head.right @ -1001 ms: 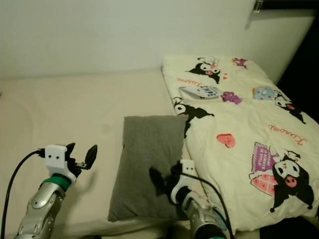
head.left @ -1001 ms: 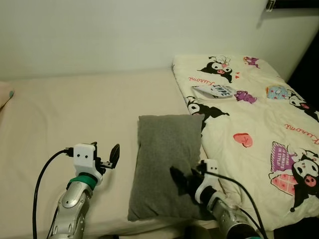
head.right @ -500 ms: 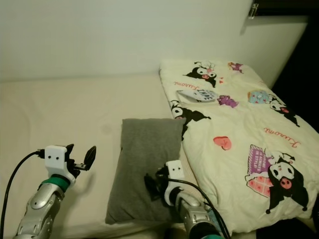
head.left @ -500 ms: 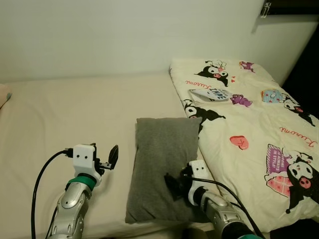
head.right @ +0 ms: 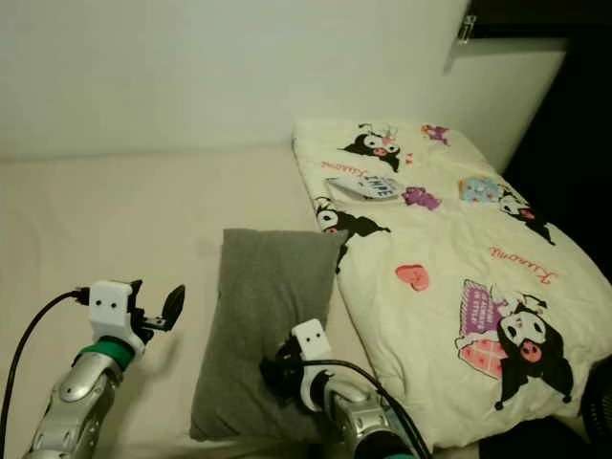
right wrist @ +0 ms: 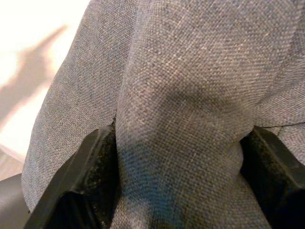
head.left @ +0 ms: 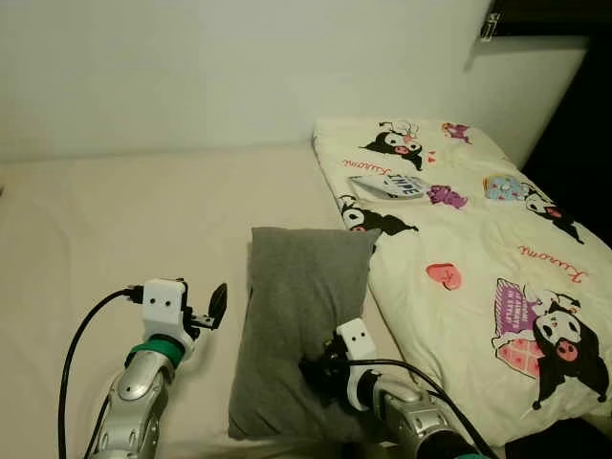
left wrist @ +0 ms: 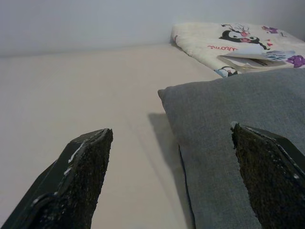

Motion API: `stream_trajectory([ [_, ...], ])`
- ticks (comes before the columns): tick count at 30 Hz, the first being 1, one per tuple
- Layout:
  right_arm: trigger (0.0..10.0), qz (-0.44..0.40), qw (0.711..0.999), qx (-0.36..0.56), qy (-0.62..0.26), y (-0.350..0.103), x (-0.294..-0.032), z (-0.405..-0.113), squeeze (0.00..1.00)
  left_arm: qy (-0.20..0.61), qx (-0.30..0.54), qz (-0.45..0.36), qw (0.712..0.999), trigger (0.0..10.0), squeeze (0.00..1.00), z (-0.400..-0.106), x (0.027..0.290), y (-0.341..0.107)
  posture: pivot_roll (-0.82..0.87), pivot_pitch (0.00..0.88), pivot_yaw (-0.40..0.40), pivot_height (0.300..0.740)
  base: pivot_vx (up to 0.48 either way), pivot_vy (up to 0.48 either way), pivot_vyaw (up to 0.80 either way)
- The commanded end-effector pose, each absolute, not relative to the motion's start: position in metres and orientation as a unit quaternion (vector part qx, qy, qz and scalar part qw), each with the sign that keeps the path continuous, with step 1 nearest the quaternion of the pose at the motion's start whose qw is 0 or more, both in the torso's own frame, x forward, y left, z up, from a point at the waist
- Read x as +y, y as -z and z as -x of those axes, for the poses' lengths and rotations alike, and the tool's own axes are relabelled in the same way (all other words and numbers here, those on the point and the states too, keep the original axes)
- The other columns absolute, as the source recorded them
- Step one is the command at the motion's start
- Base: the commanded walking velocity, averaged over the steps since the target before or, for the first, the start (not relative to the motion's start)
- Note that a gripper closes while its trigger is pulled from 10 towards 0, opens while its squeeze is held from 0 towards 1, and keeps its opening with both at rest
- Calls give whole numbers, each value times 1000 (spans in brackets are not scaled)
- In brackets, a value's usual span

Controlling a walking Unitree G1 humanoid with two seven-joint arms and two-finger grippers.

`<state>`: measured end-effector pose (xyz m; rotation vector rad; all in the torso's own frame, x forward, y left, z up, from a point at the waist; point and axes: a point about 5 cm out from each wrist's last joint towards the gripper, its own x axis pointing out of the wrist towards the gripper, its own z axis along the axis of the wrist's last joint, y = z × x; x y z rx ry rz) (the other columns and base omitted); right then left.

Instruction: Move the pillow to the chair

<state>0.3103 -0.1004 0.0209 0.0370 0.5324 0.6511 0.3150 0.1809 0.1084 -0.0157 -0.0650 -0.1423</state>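
i have the grey pillow (head.left: pixel 301 325) lying lengthwise on the cream bed (head.left: pixel 115 229), its right edge just beside the folded cartoon-print blanket (head.left: pixel 478 258), and my right gripper (head.left: pixel 320 371) is pressed into the pillow's near end. through my right wrist camera i see a fat ridge of the grey fabric bunched up between my two black fingers (right wrist: pixel 90 171), one on each side of the fold, so i read that pincer as closed down on a pinch of the pillow, though the fold is thick and the fingers stay well apart around it. my left gripper (head.left: pixel 212 308) hovers just beside the pillow's left edge, above the sheet, its fingers (left wrist: pixel 81 176) spread wide with nothing between them; from that wrist the pillow's far left corner (left wrist: pixel 164 93) sits ahead and one finger overlaps the grey cloth. so the step in hand, as i judge it, is the grab itself: the pillow has not left the bed and no chair is in my sight. the next move calls for making sure this pinch is deep enough to carry the weight, since a soft cushion held by one fold may sag or slip; i would likely bring my left pincer in on the near left edge to share the load, then lift clear of the blanket before turning to look for the chair.
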Motion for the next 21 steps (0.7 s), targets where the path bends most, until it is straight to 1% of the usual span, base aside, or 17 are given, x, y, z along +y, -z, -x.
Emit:
stream_trajectory([
  [1, 0, -36, 864, 353, -358, 15, -83, -273, 0, 69, -9, 5, 998, 10000, 1000, -312, 181, -98, 9, 31, 34, 617, 0, 0, 0],
  [8, 0, -58, 878, 335, -338, 10, -87, -279, 0, 67, -8, 6, 998, 10000, 1000, -313, 179, -98, 5, 26, 26, 617, 0, 0, 0],
  [12, 0, -74, 880, 327, -337, 6, -86, -282, 0, 66, -8, 6, 998, 10000, 1000, -313, 179, -97, 4, 20, 24, 617, 0, 0, 0],
  [13, 0, -92, 881, 319, -338, 3, -85, -285, 0, 65, -8, 6, 998, 10000, 1000, -313, 180, -97, 6, 19, 23, 617, 0, 0, 0],
  [14, 0, -92, 881, 319, -338, 3, -85, -285, 0, 65, -8, 6, 998, 10000, 1000, -313, 180, -97, 6, 19, 23, 617, 0, 0, 0],
  [17, 0, -159, 878, 294, -343, -10, -81, -295, 0, 59, -11, 8, 998, 10000, 1000, -313, 183, -99, 6, 19, 23, 617, 0, 0, 0],
  [21, 0, -176, 872, 288, -354, -14, -80, -296, 0, 58, -10, 7, 998, 10000, 1000, -313, 184, -99, 3, 9, 23, 617, 0, 0, 0],
])
